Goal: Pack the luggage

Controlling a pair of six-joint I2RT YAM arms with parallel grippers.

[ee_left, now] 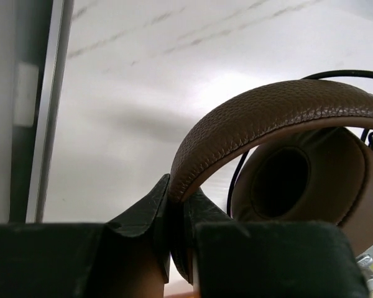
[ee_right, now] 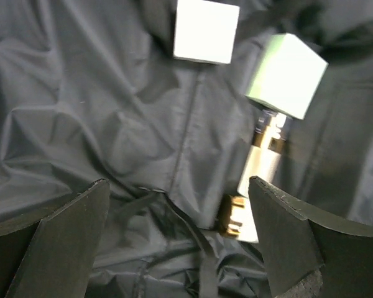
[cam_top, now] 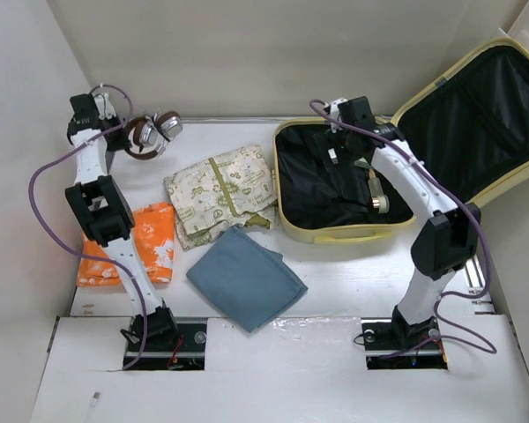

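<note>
Scene as found, by item.

1. The luggage [cam_top: 335, 234] lay open at the far right of the bench [cam_top: 353, 291]. Its shell sat flat near the far edge. Its lid [cam_top: 476, 115] leaned back, up and out toward the far right corner. The black lining was exposed in both halves.

2. The right claw [cam_top: 337, 145] hung directly over the open shell, over the middle of its far part. In the right wrist view the right claw [ee_right: 177, 186] stood wide open and held nothing. Only creased lining [ee_right: 93, 112] and one end of a small metal cylinder lay between its fingers. Two pale box-shaped items [ee_right: 206, 30] [ee_right: 286, 76] and the cylinder's other end rested on the lining just beyond the fingertips. What these items were could not be told.

3. The left claw [cam_top: 123, 132] was at the far left corner of the bench, well apart from the luggage, with about a third of the bench's width between them. In the left wrist view the left claw [ee_left: 176, 202] was closed on the brown leather band of the headphones [ee_left: 267, 118]. The band was pinched between the two fingers and an ear cup hung to the right of them. In the overhead view the headphones [cam_top: 154, 132] sat at the far edge, just right of that claw.

4. Three folded cloths lay on the bench to the left of the luggage:
   - A cream-and-green patterned cloth [cam_top: 219, 194] lay just beside the shell's left wall.
   - A blue-grey cloth [cam_top: 247, 278] lay nearer the front edge and overlapped the patterned one.
   - An orange-and-white cloth [cam_top: 154, 242] lay toward the left edge, partly under the left arm.
</note>
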